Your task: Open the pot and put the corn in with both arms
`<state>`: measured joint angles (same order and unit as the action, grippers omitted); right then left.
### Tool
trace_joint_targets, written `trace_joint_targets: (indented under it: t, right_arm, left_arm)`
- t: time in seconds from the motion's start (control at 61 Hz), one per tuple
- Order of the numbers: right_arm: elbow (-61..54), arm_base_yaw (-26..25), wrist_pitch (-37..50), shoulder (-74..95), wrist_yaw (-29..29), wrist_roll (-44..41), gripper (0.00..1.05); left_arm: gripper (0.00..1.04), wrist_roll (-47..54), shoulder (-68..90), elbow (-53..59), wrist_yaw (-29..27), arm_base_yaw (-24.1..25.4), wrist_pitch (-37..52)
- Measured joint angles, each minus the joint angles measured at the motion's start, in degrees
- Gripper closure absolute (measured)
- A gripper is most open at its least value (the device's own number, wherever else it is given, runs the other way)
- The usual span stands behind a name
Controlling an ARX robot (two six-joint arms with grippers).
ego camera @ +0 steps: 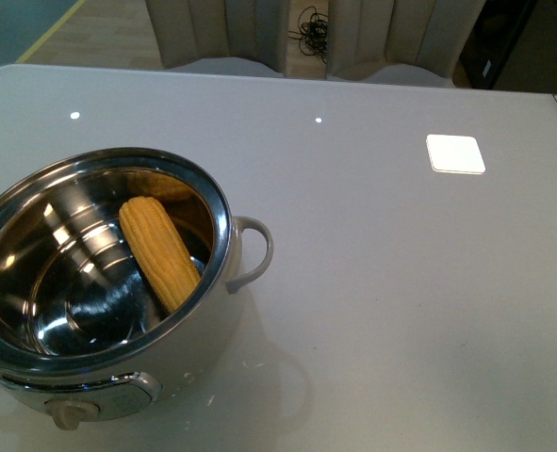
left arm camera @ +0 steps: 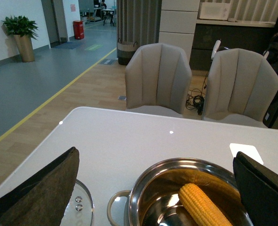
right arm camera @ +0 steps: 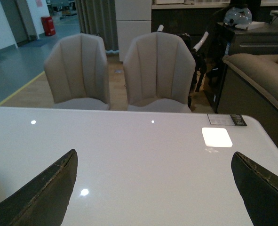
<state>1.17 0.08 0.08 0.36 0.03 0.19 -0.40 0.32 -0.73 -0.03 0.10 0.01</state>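
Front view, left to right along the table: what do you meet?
Knob → corn inside the pot → pot's side handle → white square on the table.

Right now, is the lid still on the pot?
No, the pot stands open with the corn lying inside it, and the left wrist view shows the glass lid on the table beside it.
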Motion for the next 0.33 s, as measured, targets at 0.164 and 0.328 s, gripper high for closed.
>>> trace_joint_targets:
  t: [0.164,0.328]
  right_arm:
    - [0.0,0.0,0.0,0.0,0.0,0.0,0.09]
    - [0.0,0.0,0.0,0.0,0.0,0.0,0.09]
  left_arm:
    - [0.07,0.0,0.0,0.0,0.0,0.0,0.0]
    - [0.07,0.0,0.0,0.0,0.0,0.0,0.0]
